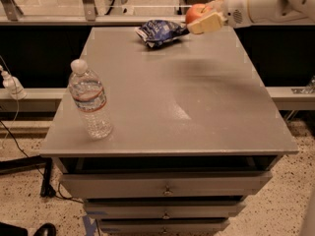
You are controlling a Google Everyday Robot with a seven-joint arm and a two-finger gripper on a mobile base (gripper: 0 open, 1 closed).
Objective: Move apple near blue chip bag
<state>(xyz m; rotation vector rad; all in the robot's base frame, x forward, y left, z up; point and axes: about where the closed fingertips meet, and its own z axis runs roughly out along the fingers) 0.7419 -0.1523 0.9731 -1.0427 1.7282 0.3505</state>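
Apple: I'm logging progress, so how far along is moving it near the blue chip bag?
Done: the gripper holds the apple, apparently clear of the table. In hand: it hangs at the far edge, just right of the blue chip bag. Left: set the apple down beside the bag and release.
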